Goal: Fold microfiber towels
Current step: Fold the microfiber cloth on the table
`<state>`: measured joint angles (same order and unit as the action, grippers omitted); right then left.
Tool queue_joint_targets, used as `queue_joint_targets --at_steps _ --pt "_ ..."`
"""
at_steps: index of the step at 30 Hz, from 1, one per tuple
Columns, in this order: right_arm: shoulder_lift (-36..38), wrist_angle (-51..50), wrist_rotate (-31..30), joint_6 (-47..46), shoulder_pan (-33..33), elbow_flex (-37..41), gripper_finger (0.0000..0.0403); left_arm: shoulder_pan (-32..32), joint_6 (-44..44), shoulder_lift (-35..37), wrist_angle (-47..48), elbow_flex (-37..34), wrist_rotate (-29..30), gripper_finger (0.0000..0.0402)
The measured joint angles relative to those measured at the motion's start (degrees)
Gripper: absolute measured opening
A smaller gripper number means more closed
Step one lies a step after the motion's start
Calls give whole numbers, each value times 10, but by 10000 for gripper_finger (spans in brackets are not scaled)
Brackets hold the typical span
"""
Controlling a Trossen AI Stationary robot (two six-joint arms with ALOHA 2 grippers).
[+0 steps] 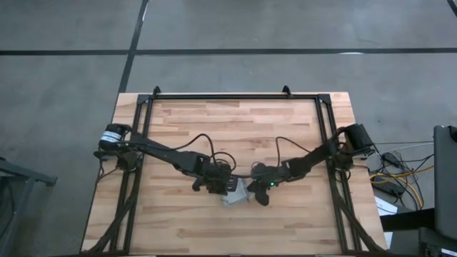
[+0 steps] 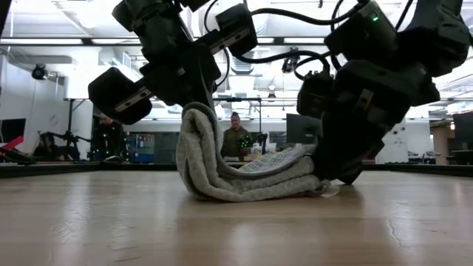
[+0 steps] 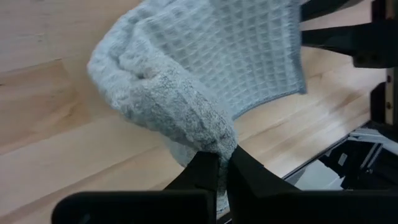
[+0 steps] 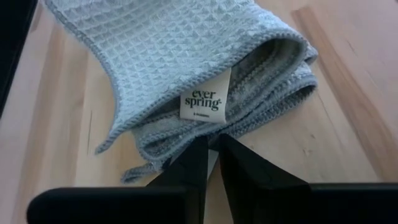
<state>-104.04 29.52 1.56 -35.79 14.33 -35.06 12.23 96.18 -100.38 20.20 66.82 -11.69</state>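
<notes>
Grey-green waffle towel (image 2: 244,174) sits bunched on the near-middle of the wooden table (image 1: 235,128), between the two arms, already doubled into several layers. Left gripper (image 3: 222,167) is pinched shut on a thick fold of towel, raising that side into an upright hump in the low view. Right gripper (image 4: 212,152) sits low at the opposite edge, fingers nearly together at the layered hem just below the white tag (image 4: 204,102); looks like a pinch on the edge, though the frames don't show cloth between the tips for certain. Judgement: a fold is mid-way, lifted side due to come over the flat side. To do it well, carry the left hold across and low so the hump lays flat rather than rolling; keep the right side anchored so the stack doesn't slide; line up hems before letting go. Risk: layers slipping unevenly, tag side skewing. Beyond the table, a person (image 2: 236,140) stands in the room.
</notes>
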Motion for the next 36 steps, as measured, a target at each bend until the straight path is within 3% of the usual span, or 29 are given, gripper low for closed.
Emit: queue_joint_targets --at_steps 23,36 --pt "-3 0 20 4 0 -12 38 -4 -20 0 -70 0 58 12" --pt "-3 1 19 4 0 -12 38 -4 -34 -26 -150 -1 49 14"
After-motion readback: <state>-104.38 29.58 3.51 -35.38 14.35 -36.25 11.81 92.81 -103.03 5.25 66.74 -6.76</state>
